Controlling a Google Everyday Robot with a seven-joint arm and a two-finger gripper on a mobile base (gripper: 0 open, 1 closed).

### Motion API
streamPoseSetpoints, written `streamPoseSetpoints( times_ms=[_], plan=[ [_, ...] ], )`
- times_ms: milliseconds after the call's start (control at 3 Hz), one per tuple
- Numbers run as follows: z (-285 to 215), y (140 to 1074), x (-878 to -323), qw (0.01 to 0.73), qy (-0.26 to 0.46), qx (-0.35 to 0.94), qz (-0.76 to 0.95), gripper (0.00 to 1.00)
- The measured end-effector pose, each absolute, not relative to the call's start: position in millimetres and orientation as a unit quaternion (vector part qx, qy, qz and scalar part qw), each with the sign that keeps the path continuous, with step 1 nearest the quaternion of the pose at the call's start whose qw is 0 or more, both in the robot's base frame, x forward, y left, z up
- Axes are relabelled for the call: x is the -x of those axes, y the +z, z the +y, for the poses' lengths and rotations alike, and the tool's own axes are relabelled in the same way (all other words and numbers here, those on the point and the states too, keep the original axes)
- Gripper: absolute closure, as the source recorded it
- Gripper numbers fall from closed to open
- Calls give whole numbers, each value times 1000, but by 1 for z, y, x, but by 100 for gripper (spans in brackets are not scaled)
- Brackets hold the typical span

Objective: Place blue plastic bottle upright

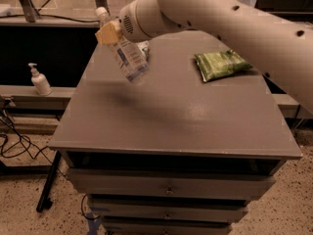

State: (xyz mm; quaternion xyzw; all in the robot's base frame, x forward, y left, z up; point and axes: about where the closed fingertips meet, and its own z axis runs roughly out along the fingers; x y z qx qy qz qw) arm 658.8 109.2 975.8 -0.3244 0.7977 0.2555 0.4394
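Note:
The blue plastic bottle (pixel 128 57) is clear with a white cap and a pale blue-and-white label. It hangs in the air over the back left part of the grey table (pixel 166 116), tilted, with the cap up and to the left and the base down and to the right. My gripper (pixel 109 33), with tan pads, is shut on the bottle's upper part just below the cap. The bottle's base is a little above the tabletop and casts a shadow on it.
A green packet (pixel 222 65) lies at the back right of the table. A small part of a silver can (pixel 145 47) shows behind the bottle. A white pump dispenser (pixel 39 80) stands on a low shelf to the left. Drawers are below the tabletop, and cables lie on the floor at left.

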Motion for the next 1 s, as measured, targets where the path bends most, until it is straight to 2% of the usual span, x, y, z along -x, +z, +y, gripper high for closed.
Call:
streamPoseSetpoints(
  times_ms=[333, 667, 1000],
  plan=[
    [101, 997, -665, 473, 266, 302, 784, 100],
    [108, 991, -667, 478, 291, 302, 772, 100],
    [117, 983, -659, 501, 336, 292, 742, 100]
  ],
)
